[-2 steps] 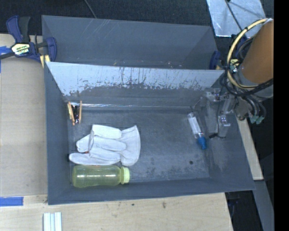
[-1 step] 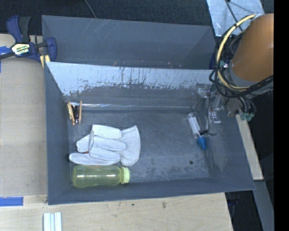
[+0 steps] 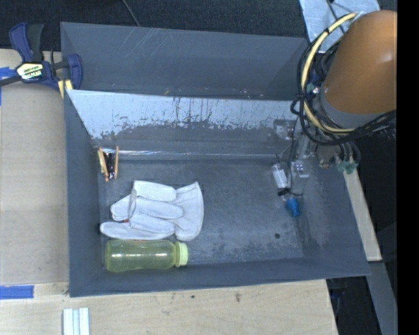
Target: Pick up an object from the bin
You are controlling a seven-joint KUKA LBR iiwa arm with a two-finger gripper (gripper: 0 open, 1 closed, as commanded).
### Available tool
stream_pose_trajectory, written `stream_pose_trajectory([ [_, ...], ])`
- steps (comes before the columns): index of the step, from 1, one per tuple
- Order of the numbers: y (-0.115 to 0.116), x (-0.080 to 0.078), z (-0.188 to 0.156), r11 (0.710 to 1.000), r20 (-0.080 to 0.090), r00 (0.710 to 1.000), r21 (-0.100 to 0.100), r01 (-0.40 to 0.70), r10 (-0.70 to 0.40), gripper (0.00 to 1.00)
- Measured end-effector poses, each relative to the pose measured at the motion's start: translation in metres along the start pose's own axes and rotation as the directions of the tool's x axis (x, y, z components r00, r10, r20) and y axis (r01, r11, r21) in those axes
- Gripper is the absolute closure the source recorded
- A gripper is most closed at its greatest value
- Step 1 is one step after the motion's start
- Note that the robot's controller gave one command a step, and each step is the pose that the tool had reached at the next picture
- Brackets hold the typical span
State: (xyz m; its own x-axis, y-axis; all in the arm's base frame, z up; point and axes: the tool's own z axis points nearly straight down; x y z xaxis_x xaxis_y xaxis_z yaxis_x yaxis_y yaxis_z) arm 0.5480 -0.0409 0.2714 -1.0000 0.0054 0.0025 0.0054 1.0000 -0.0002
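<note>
My gripper hangs low over the right side of the bin, close to the right wall. Just under its tip shows a small blue piece; I cannot tell whether it lies on the floor or is held. A white work glove lies flat at the front left, well apart from the gripper. A yellow-green plastic bottle lies on its side in front of the glove, touching it, against the front wall. A small orange-brown clip rests at the back left.
The arm with its orange cover and bundled cables comes in over the bin's right back corner. Bare bin floor stretches between the glove and the gripper.
</note>
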Motion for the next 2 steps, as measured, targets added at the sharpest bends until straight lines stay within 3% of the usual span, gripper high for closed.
stream_pose_trajectory([
  [1,0.023,-0.014,-0.004,1.000,0.017,1.000,0.000,0.006,-0.006,0.00],
  [2,0.042,-0.021,0.054,1.000,0.012,1.000,-0.001,-0.026,0.026,0.00],
])
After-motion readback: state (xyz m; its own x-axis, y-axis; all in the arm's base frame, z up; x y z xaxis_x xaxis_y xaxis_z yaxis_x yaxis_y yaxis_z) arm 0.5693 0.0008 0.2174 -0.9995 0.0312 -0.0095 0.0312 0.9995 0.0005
